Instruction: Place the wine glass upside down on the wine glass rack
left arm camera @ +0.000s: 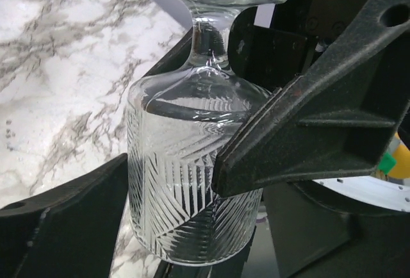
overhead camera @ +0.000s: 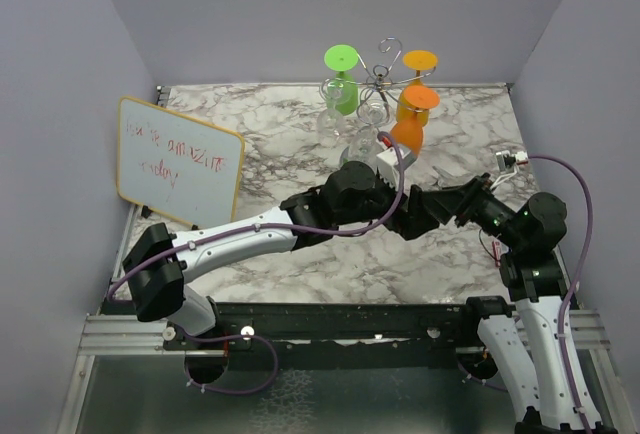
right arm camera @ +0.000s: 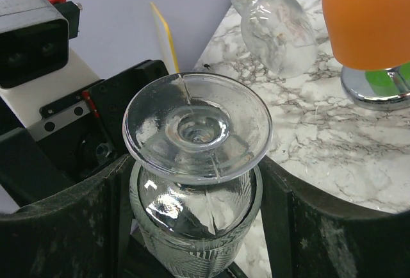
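My left pincer (left arm camera: 173, 175) clamps wine glass (left arm camera: 192, 137) bowl, foot up for rack (overhead camera: 383, 72) at upper centre; my right pincer (right arm camera: 195, 227) grips bowl too, handing it over.

Soft, even light from above fills the overhead view. The marble surface (overhead camera: 300, 144) is bright, with only faint, blurred shadows at centre frame, and the whiteboard's red writing is legible. Close up, the wine glass (left arm camera: 192, 163) is sharp, with white glints along its cut lines. The left claw (left arm camera: 173, 175) reads as grainy black. The right claw (right arm camera: 195, 227) darkens the lower corners of its frame, and the orange glass (right arm camera: 368, 15) at upper right is soft-edged.
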You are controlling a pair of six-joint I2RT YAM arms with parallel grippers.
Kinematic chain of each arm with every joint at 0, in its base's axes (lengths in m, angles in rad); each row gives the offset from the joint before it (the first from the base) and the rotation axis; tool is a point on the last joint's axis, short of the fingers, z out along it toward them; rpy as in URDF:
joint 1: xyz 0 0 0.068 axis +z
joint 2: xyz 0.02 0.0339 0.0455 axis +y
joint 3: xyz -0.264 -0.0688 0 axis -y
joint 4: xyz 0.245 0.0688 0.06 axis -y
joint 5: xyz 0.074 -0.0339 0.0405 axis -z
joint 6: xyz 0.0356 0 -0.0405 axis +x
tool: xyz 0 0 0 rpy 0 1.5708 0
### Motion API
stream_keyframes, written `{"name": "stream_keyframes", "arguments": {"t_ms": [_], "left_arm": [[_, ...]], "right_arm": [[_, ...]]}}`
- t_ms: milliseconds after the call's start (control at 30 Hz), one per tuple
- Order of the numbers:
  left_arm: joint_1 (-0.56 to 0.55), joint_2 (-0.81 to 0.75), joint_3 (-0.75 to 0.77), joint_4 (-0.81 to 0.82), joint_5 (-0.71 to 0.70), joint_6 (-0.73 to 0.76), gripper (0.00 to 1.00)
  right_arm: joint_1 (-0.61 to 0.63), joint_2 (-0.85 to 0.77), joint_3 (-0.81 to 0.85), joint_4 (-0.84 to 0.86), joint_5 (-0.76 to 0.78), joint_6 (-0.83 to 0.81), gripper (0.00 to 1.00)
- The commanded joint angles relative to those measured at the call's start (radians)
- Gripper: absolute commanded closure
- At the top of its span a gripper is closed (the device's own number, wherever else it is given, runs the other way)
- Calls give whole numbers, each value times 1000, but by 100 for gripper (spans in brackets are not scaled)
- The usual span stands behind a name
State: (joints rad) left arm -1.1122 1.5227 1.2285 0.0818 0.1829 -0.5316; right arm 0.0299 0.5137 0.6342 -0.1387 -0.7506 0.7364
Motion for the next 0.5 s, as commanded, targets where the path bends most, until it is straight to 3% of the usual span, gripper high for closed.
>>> {"name": "stream_keyframes", "arguments": {"t_ms": [0,67,200,300,400,467], "left_arm": [[-1,-48,-70,169,40,-37,15],[-1,-44,-73,182,52,-28,20],[1,-31,-71,182,59,-28,52],[2,-32,-78,183,53,-24,67],[4,-38,-90,188,48,-4,90],[6,-43,-99,195,54,20,93]], "right_arm": [[3,-11,7,119,-67,40,67],[3,-8,12,119,-74,48,67],[4,-13,21,118,-74,63,66],[4,-15,32,95,-59,53,63],[4,-13,42,69,-38,51,47],[4,-8,61,43,-8,49,32]]}}
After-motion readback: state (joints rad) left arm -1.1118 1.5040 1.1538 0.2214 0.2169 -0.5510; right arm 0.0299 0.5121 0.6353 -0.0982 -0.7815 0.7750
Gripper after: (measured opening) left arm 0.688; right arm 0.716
